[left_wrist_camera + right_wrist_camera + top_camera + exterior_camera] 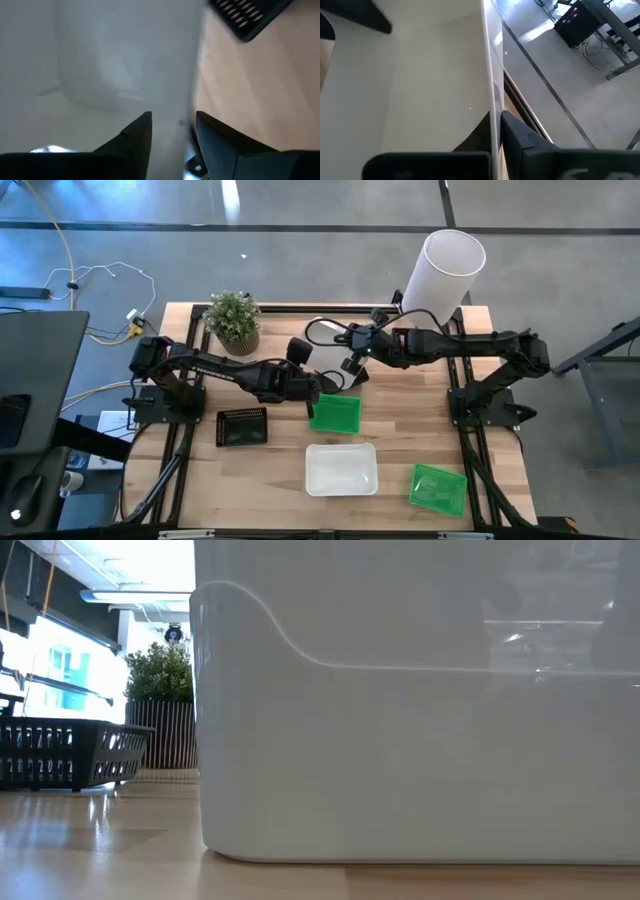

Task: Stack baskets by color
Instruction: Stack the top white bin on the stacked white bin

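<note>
Two grippers meet at one basket at the rear middle of the table. The right gripper (495,120) is closed on the thin wall of the rear white basket (325,340), one finger inside and one outside. I think it pinches the wall because that is the only narrow part of such a tray.

The left gripper (172,122) is at the other side of the same basket. Its fingers are apart and hold nothing, and the white wall lies just in front of them. My guess is that the basket is being passed from one arm to the other, but I cannot tell the direction.

The arms cover much of this basket from above. It seems a little tilted, and I cannot tell its long axis with certainty.

Four other baskets lie flat on the table with the open side up:

- **Middle green basket** (335,413): it is just beside the left gripper and looks almost square to the table edges.
- **Front white basket** (341,468): it is near the front edge, with its long axis from left to right. It is probably the base for the white stack.
- **Front green basket** (438,488): it is to the right of the front white one and turned a little.
- **Black basket** (242,427): it is on the left, with its long axis also left to right.

The plant (234,320) and the white cylinder (445,270) stand at the back.
</note>
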You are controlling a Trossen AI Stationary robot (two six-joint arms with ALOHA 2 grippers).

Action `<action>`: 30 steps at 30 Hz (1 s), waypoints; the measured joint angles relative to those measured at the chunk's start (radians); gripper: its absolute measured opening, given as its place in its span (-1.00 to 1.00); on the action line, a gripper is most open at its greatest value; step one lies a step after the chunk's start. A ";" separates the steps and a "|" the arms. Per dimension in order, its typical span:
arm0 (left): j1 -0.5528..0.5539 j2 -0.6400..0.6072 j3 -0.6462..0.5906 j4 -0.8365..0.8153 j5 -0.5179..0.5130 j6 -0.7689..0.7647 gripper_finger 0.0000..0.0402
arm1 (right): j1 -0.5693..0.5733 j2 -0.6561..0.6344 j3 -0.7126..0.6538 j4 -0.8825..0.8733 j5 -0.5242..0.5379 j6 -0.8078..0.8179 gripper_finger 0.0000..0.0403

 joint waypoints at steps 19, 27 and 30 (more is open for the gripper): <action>-0.029 -0.175 -0.014 -0.105 0.473 -0.376 -0.28 | -0.061 -0.025 0.000 -0.070 -0.015 0.070 -1.00; -0.028 -0.306 -0.084 -0.088 0.543 -0.471 -0.31 | -0.067 -0.100 0.001 -0.171 -0.072 0.092 -1.00; -0.030 -0.349 -0.102 -0.082 0.548 -0.501 -0.31 | -0.068 -0.132 0.001 -0.185 -0.150 0.095 -1.00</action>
